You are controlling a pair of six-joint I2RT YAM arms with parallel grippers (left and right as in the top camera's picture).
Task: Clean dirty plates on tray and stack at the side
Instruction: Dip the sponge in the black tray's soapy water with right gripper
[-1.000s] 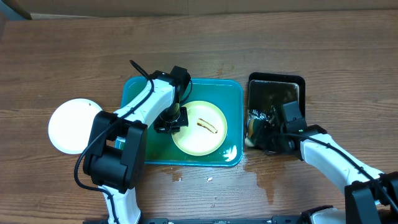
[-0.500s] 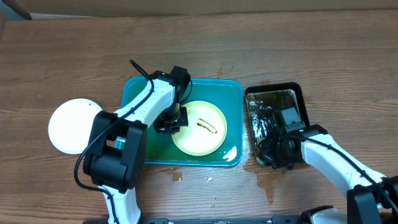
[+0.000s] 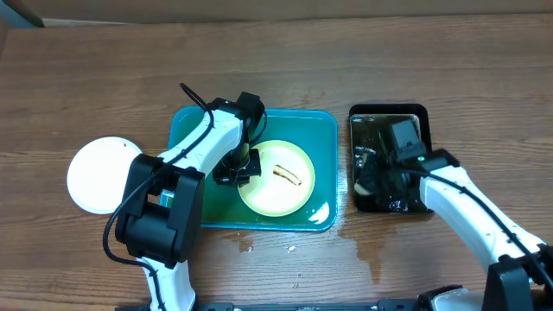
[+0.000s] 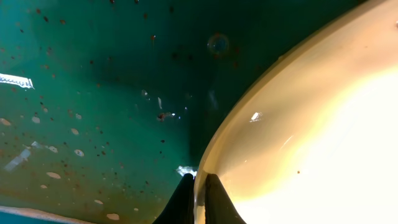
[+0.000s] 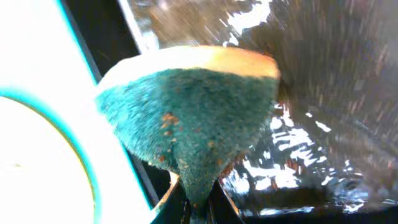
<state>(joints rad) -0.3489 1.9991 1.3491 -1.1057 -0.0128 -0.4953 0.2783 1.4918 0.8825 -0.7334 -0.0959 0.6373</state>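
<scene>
A pale yellow-green plate (image 3: 278, 178) with a brown smear lies in the teal tray (image 3: 188, 130). My left gripper (image 3: 233, 167) is shut on this plate's left rim; the left wrist view shows the rim (image 4: 249, 124) pinched between the fingers (image 4: 198, 193) over the speckled tray floor (image 4: 93, 112). A clean white plate (image 3: 99, 173) lies on the table left of the tray. My right gripper (image 3: 371, 181) is shut on a green-and-yellow sponge (image 5: 193, 106), held over the black water tray (image 3: 416, 117). A third plate is not visible.
Water is spilled on the wooden table (image 3: 367, 246) in front of the black tray. Small crumbs lie on the table below the teal tray (image 3: 289, 250). The teal tray's front right corner holds wet patches (image 3: 324, 212).
My right gripper has moved with the sponge from the black tray's front left edge slightly back, still over its front left part; the black tray shifted about. The left arm and plate have not moved.
</scene>
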